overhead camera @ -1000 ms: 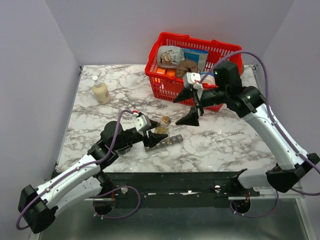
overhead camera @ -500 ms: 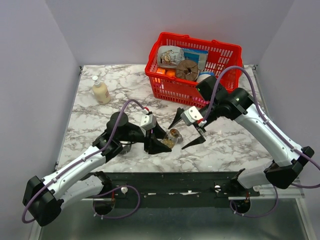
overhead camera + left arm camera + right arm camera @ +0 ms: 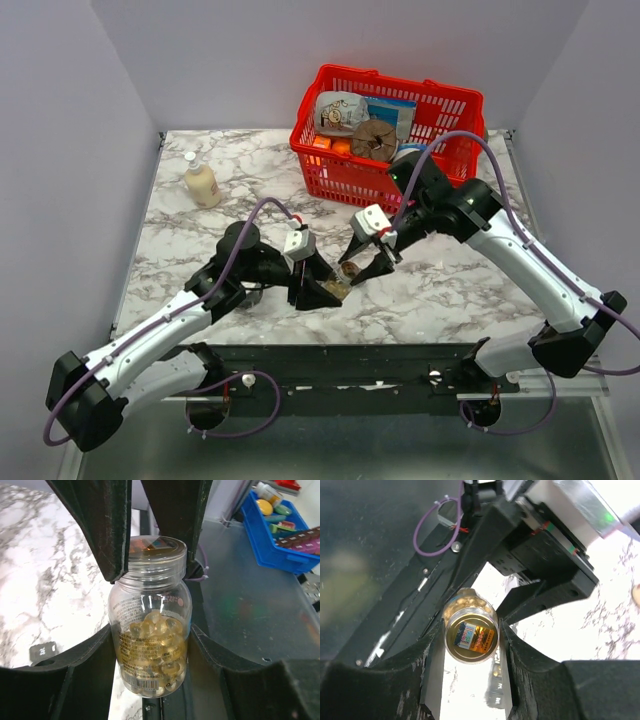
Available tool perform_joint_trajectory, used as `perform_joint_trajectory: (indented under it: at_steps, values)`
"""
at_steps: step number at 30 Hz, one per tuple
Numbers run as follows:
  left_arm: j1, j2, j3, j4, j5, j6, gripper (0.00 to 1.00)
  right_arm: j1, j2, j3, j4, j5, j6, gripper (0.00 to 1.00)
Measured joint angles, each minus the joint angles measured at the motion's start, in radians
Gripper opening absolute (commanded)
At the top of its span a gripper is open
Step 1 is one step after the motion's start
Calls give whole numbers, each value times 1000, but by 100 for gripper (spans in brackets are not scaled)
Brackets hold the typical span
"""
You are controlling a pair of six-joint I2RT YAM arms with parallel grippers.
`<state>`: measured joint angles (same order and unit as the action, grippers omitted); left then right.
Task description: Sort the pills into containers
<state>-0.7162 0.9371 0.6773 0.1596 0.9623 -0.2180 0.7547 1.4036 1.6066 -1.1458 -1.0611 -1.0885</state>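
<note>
Marble table (image 3: 470, 285), low centre of the overhead view: left gripper (image 3: 335, 289) clamps the bottle (image 3: 150, 630) of pills (image 3: 152, 645) steady so right gripper (image 3: 355, 270) straddles its cap (image 3: 470, 639), presumably to unscrew it. Whether those jaws pinch yet, I cannot tell.

My left arm (image 3: 160, 330) stretches high over the bench, left pincer (image 3: 335, 290) clamped on the bottle's (image 3: 150, 650) body. My right arm (image 3: 520, 250) bends down, right pincer (image 3: 470, 640) pressed against both sides of its cap.
</note>
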Motion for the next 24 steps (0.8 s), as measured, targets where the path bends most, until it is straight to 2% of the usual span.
perform_joint_trajectory:
  at_steps: [6, 9, 13, 14, 16, 17, 19, 20, 22, 24]
  values:
    - [-6, -101, -51, -30, -203, 16, 0, -2, -2, -66, 228, 64, 360, 18]
    - [-14, -142, -87, -43, -390, 53, 0, -7, 5, -127, 393, 174, 601, 18]
    - [-31, -148, -124, -58, -620, 108, 0, -10, 26, -201, 566, 327, 844, 18]
    - [-32, -148, -128, -59, -650, 116, 0, -10, 35, -208, 595, 344, 889, 21]
    - [-32, -142, -131, -58, -696, 124, 0, -13, 51, -211, 633, 364, 949, 34]
    - [-32, -139, -131, -55, -709, 124, 0, -14, 56, -208, 645, 368, 971, 53]
    - [-32, -138, -131, -46, -719, 124, 0, -18, 65, -196, 647, 364, 991, 75]
    - [-32, -138, -131, -37, -721, 124, 0, -18, 69, -183, 637, 355, 991, 90]
    - [-26, -140, -129, 10, -717, 124, 0, -18, 80, -148, 584, 317, 982, 99]
    - [-19, -148, -124, 30, -701, 124, 0, -24, 85, -105, 525, 273, 941, 100]
